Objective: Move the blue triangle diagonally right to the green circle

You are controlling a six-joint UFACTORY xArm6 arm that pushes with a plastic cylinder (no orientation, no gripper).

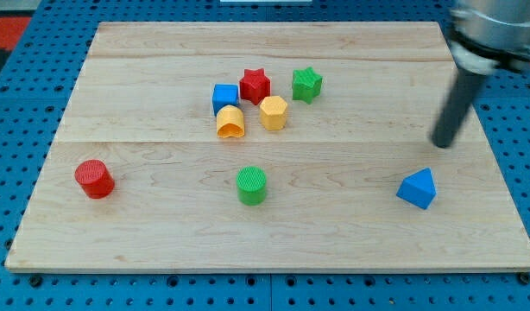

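Near the view's right, below my tip, sits the blue triangle.

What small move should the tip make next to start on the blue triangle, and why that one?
Probably my tip should first swing around to the view's right of the blue triangle. The tip now stands above and slightly right of it, not touching. The green circle lies far to the view's left at about the same height, so a push must come from the triangle's right side.
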